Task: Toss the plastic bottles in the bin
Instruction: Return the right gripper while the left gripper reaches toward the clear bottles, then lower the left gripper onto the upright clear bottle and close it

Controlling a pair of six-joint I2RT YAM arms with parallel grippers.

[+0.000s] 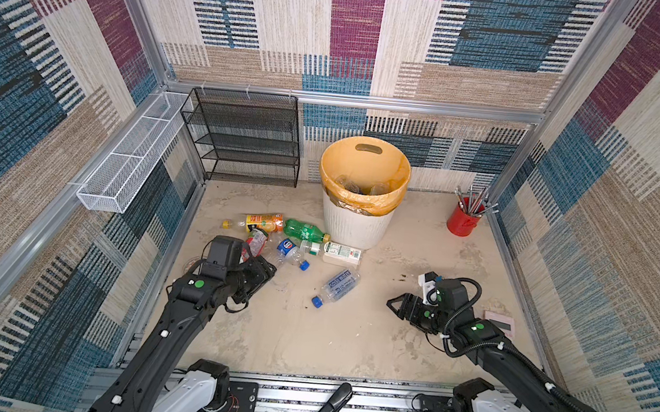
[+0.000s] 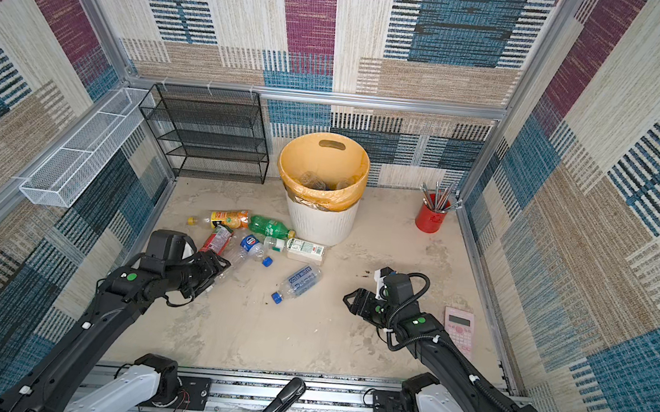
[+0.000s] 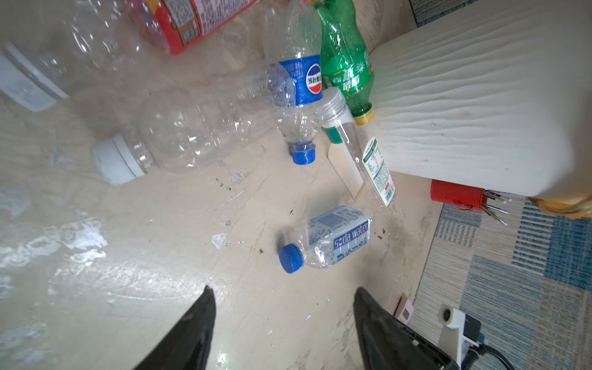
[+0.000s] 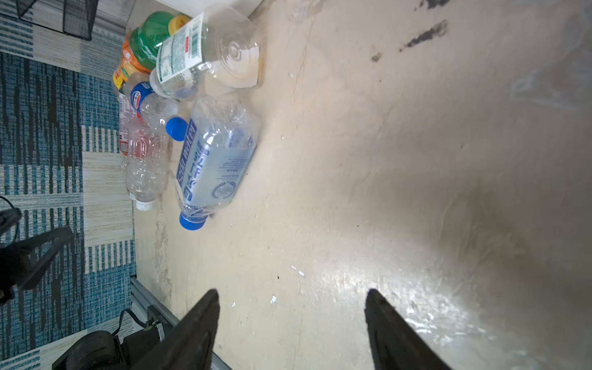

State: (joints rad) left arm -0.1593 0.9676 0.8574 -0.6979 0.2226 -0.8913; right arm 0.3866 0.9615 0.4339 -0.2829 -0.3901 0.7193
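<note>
While nothing is gripped, right end effector: jaws apart and empty, low over the counter toward its right edge, pointing in toward the middle.
Left end effector: jaws apart too, nothing between them. In both top views it sits at the near side of the bottle heap, just beside a clear white-capped bottle; whether they touch I cannot tell.
Soda water bottle: lies flat and alone mid-counter, between the two end effectors. Its long axis runs diagonally, blue cap toward the near edge, base toward the bin.
Nearer arm: the right, slightly, by my reading; the jaws probably need setting across that diagonal.
Heap: blue-label bottle, red-label bottle, orange-label bottle, green bottle and white-label bottle, clustered toward the far left, touching or overlapping.
Bin: upright at the middle of the far edge, just beyond the heap, with clear bottles already inside.
</note>
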